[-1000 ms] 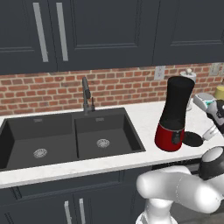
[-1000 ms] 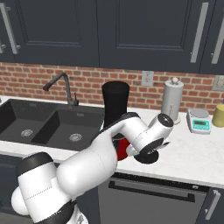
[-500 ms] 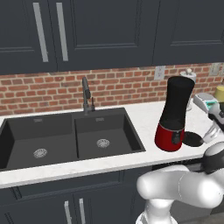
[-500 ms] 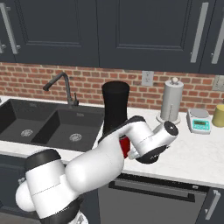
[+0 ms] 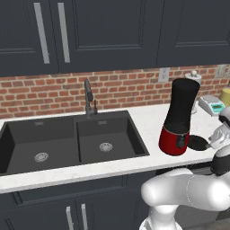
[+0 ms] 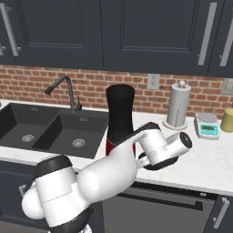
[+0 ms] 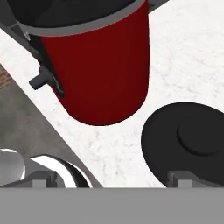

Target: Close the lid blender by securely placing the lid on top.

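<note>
The blender stands on the white counter right of the sink, its black jar open at the top above a red base with a small dark knob. The lid, a round black disc with a raised centre, lies flat on the counter just right of the base. My gripper hangs open low over the counter beside the base. One fingertip is over the lid's near edge and the other is off to the side; nothing is held. My hand hides the lid in the right base view.
A double black sink with a faucet lies left of the blender. Behind and to the right stand a paper towel roll, a white scale and a yellow jar. The counter's front edge is close.
The hand has sunk a little lower and shifted slightly toward the lid beside the blender base. The jaws stayed open. Blender and lid have not moved.
</note>
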Tool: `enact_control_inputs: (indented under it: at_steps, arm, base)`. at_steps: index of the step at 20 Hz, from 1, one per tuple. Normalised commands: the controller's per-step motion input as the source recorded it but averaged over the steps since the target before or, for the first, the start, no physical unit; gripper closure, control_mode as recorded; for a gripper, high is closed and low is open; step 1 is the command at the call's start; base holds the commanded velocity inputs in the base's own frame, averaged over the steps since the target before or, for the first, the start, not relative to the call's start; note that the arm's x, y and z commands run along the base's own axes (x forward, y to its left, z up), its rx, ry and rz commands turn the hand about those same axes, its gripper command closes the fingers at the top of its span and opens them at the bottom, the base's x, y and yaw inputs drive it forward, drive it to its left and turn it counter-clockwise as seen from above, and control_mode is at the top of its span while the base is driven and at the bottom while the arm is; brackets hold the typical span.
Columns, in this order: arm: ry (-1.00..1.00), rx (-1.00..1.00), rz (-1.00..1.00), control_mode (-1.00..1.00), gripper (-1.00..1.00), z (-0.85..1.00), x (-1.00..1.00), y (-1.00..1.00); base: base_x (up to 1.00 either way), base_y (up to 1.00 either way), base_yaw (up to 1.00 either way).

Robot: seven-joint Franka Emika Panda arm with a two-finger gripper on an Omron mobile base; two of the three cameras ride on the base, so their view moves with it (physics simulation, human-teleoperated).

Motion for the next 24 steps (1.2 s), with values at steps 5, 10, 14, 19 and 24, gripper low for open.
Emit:
enact_control_inputs:
  at_steps: [5,10,14,19,24]
  arm:
    - [-0.07,0.08,0.11,-1.0,-1.0,0.0,0.0,-0.07]
    - [-0.09,0.05,0.1,-1.0,-1.0,0.0,0.0,-0.01]
    - [-0.12,0.03,0.07,-1.0,-1.0,-0.03,0.02,0.0]
    - [-0.08,0.02,0.01,-1.0,-1.0,-0.04,0.14,0.0]
    - [-0.02,0.0,0.0,-1.0,-1.0,-0.05,0.24,0.0]
  base:
    - [0.0,0.0,0.0]
    - [0.0,0.0,0.0]
    - [0.0,0.0,0.0]
    - [0.0,0.0,0.0]
    - [0.0,0.0,0.0]
